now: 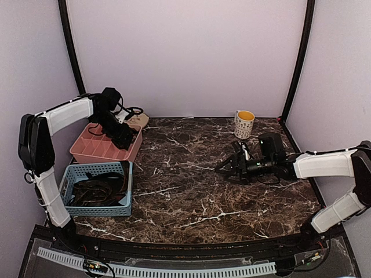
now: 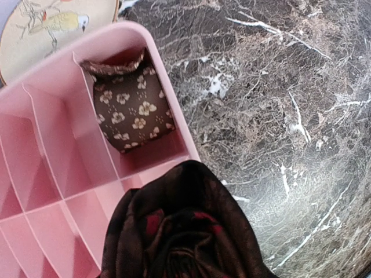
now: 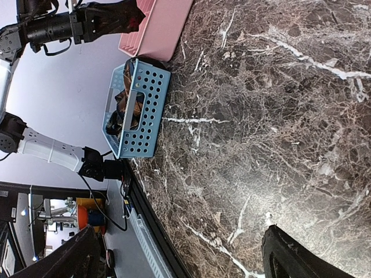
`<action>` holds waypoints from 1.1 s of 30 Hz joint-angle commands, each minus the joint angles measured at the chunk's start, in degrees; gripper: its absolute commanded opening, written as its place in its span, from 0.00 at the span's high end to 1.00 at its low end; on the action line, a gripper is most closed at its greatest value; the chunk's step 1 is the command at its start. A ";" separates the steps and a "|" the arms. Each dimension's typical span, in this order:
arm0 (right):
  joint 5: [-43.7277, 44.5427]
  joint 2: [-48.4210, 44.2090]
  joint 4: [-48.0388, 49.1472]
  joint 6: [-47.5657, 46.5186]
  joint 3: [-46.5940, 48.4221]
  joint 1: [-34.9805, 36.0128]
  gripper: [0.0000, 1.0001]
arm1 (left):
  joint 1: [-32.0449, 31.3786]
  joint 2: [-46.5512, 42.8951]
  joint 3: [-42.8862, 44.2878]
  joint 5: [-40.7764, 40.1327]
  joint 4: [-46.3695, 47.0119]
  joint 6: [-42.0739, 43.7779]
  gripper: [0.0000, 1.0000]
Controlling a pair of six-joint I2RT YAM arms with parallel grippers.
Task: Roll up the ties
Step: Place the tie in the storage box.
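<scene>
Step in hand: stowing a finished roll.

- Your left gripper (image 1: 124,136) hangs over the pink tray (image 1: 78,152) at the table's far left. The dark red roll (image 2: 185,231) sits in its jaws, which are closed partway round the coil. The fabric hides the fingers in the wrist view.
- The floral roll (image 2: 133,110) lies in a cell on the tray's table-side row. The held coil is above the next cell along that row, overlapping the rim.
- The loose ties (image 1: 98,190) lie heaped in the blue basket (image 1: 98,210), just in front of the tray.
- Your right gripper (image 1: 223,169) has its jaws spread wide and holds nothing. It sits low over the table (image 1: 191,197), near the mug (image 1: 244,123).

Next move, as I judge it: centre the coil inside the cell walls, lower it, then release. Letting go over the rim risks the roll tipping out or unwinding.
</scene>
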 commanded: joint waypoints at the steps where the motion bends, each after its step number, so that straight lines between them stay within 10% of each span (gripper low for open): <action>1: -1.56 0.18 1.54 -0.35 2.57 -0.33 0.03 | 0.04 -2.36 3.09 -2.79 -4.08 11.09 0.78; 11: -3.58 -0.73 5.65 3.15 2.67 -0.33 0.03 | 0.93 -10.04 -3.68 -3.79 0.36 33.26 0.83; 33: -1.46 -5.96 6.87 5.30 1.29 -0.28 0.03 | 3.34 -16.46 -1.03 -3.73 3.60 -56.73 0.94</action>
